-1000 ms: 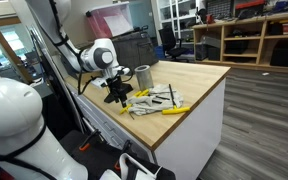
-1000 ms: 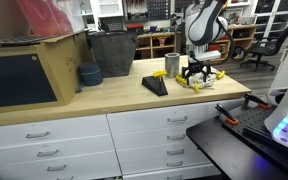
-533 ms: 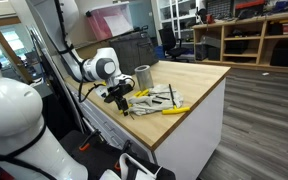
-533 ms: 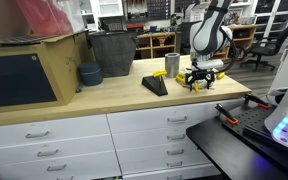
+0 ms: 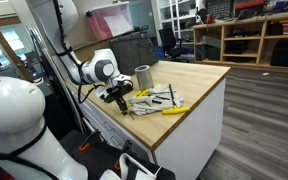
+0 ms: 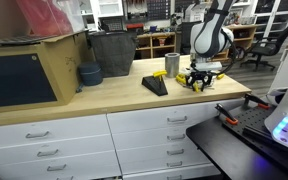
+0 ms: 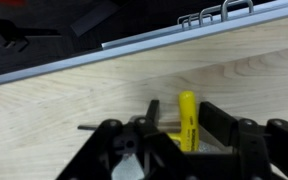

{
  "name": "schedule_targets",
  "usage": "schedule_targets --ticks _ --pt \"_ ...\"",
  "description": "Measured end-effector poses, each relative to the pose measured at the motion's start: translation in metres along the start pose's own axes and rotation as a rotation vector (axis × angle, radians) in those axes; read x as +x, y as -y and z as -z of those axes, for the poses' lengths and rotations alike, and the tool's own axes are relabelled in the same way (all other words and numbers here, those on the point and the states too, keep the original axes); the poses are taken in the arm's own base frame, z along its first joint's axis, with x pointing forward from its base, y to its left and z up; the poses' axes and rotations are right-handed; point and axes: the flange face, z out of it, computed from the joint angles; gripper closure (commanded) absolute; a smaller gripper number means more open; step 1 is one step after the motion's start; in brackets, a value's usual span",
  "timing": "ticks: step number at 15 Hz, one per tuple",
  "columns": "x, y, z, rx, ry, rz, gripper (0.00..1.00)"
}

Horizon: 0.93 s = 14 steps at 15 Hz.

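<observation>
- Workshop; the wooden counter [image 5: 199,85] carries hand tools [image 5: 156,98] near its edge, beside a metal cup [image 5: 142,76].
- My claw [image 7: 172,135] stands low there, so the yellow-handled tool [image 7: 187,115] lies between my fingers.
- If they press it or not, I cannot tell.

An exterior view stands well back off a corner of the tabletop [image 5: 199,80] and looks along it toward the shelving behind. An exterior view faces the drawer fronts squarely from mid-distance, slightly above tabletop height. Both exterior views share the tabletop end where the claw [image 5: 117,96] hangs. The wrist view sits close above the wood and looks past the claw to the tabletop's edge.
</observation>
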Motion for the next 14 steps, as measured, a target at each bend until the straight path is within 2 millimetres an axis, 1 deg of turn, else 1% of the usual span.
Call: schedule_targets --ticks 2,3,4,7,9,11,14 --pt "0.002 -0.002 0.001 -0.005 -0.014 -0.003 0.97" --pt "0.003 -0.003 0.002 -0.010 -0.022 -0.004 0.99" --pt "0.004 -0.005 0.002 -0.014 -0.031 -0.007 0.95" --pt "0.008 -0.008 0.004 -0.020 -0.052 -0.019 0.95" --pt "0.008 -0.006 0.010 -0.010 -0.063 -0.028 0.95" --pt "0.007 -0.002 0.023 0.015 -0.078 -0.030 0.95" --pt "-0.002 0.008 0.049 0.082 -0.072 -0.093 0.95"
